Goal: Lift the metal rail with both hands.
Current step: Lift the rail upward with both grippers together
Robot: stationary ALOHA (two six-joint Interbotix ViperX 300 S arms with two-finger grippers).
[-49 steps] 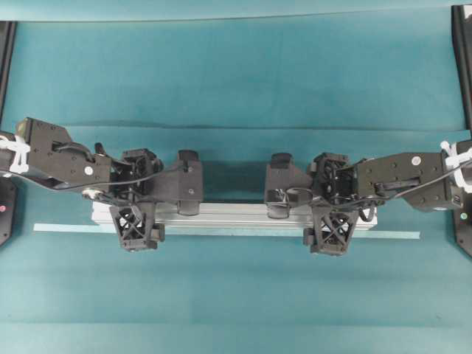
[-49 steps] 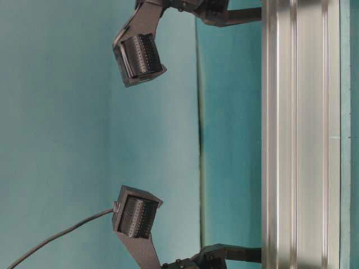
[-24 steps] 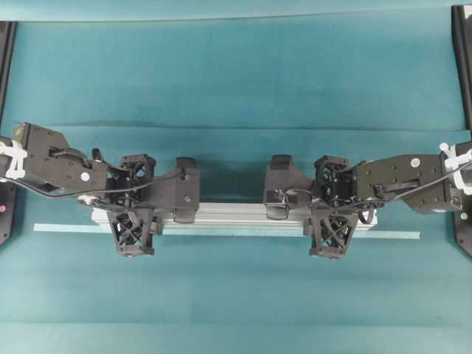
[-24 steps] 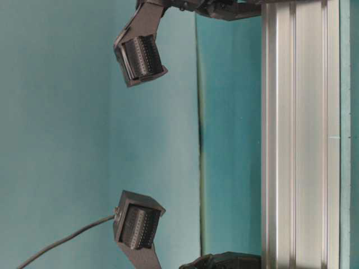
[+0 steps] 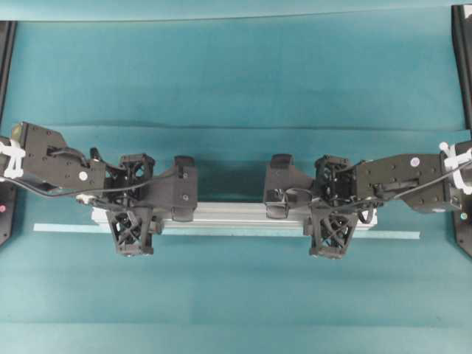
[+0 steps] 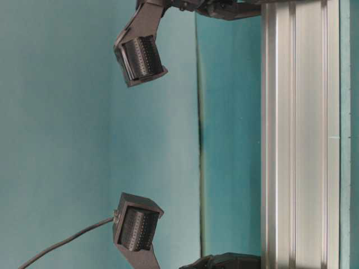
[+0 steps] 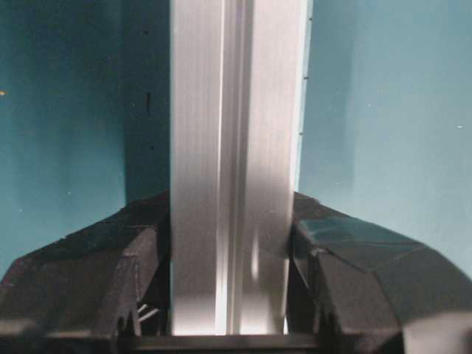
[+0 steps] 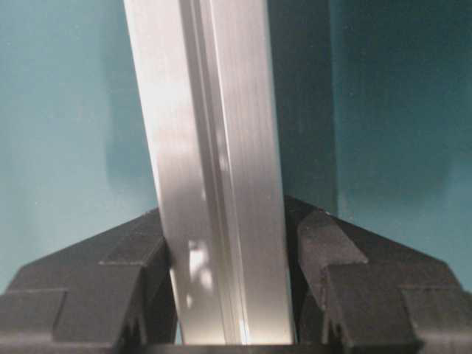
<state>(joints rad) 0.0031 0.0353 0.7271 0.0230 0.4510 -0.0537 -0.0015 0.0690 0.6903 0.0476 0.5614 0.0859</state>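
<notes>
Although both grips are made, the lift itself remains. The left claw (image 5: 132,214) and right claw (image 5: 331,214) each clamp the metal rail (image 5: 228,214), which lies level across the teal table (image 5: 236,74), apparently not yet raised.

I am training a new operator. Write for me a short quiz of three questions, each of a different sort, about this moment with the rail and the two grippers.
1. True or false: the left gripper is closed on the metal rail.
2. Where does the right gripper hold the rail? A) at its middle B) near its right end in the overhead view C) it does not touch it
3. Fill in: beside the rail, on its near side in the overhead view, lies a thin pale ____.

Key: 1 true; 2 B; 3 tape strip.
</notes>
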